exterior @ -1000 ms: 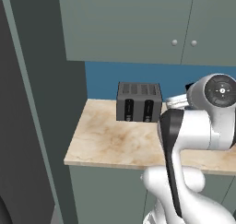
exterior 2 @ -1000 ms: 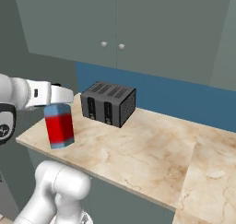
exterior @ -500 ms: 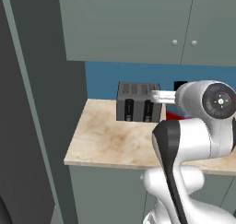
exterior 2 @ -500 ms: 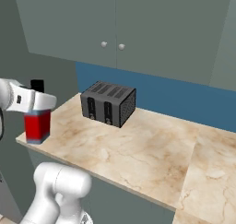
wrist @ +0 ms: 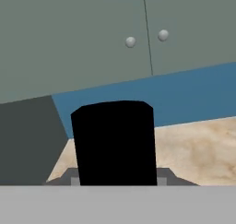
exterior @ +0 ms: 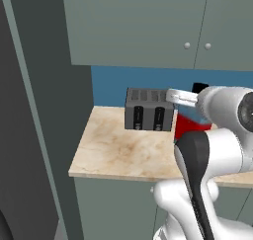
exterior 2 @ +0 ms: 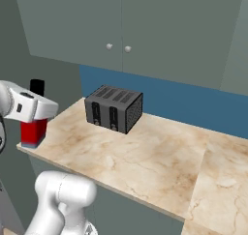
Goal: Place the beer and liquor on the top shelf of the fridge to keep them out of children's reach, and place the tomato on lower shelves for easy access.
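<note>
- Over the beige marbled stone countertop [exterior 2: 145,152] you have grey-green wall cupboards [exterior 2: 145,31] with small round knobs and a blue backsplash strip [exterior 2: 193,103] behind; a dark grey four-slot toaster [exterior 2: 114,108] stands near the counter's back, well clear of the front edge.
- At the counter's left end you see the tall dark grey side of the fridge [exterior: 44,110] rising past the cupboards.
- Your pincer [exterior 2: 38,114] is nearly closed and clamped on the liquor, a squat bottle with a red lower body and a short black cap [exterior 2: 34,125]; the white hand covers the bottle's upper body, so you cannot see the finger contact itself.
- From the right base camera the bottle sits at the counter's left front corner, beside and well apart from the toaster; you cannot tell whether its base touches the stone or hangs just above it.
- Its long axis is upright, cap pointing up; the hand camera looks straight onto that black cap [wrist: 114,142], with the cupboard knobs above it.
</note>
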Robot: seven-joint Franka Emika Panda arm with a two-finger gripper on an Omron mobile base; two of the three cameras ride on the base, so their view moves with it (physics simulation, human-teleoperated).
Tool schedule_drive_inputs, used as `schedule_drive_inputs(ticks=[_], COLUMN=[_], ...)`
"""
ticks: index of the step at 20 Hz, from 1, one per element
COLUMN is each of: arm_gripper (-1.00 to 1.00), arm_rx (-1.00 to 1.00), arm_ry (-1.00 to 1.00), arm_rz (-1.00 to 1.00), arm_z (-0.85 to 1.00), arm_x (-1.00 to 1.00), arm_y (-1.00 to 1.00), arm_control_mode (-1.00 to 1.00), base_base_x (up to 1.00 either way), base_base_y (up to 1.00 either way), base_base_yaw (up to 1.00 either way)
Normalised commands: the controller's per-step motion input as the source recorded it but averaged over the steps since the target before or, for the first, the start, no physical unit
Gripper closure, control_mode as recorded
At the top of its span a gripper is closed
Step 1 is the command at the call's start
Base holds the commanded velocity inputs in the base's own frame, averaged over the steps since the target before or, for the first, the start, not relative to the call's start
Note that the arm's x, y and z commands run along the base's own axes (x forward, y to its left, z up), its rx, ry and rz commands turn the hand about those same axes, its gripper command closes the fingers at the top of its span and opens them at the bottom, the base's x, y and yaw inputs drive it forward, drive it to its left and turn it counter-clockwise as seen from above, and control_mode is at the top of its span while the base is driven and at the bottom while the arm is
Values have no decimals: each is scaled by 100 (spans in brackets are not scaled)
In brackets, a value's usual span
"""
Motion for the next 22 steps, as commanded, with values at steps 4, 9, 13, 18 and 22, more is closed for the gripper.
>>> schedule_drive_inputs(ticks=[4, 9, 13, 18, 22], arm_gripper=[100, 100, 100, 100, 100], arm_rx=[-9, -6, 0, 0, 0], arm_ry=[24, 17, 7, 2, 2], arm_rz=[0, 5, 9, 8, 8], arm_z=[20, 0, 0, 0, 0], arm_x=[0, 0, 0, 0, 0], arm_y=[-8, -10, -10, -22, -19], arm_control_mode=[-100, -100, -100, -100, -100], base_base_x=[0, 0, 0, 0, 0], base_base_y=[0, 0, 0, 0, 0], base_base_yaw=[0, 0, 0, 0, 0])
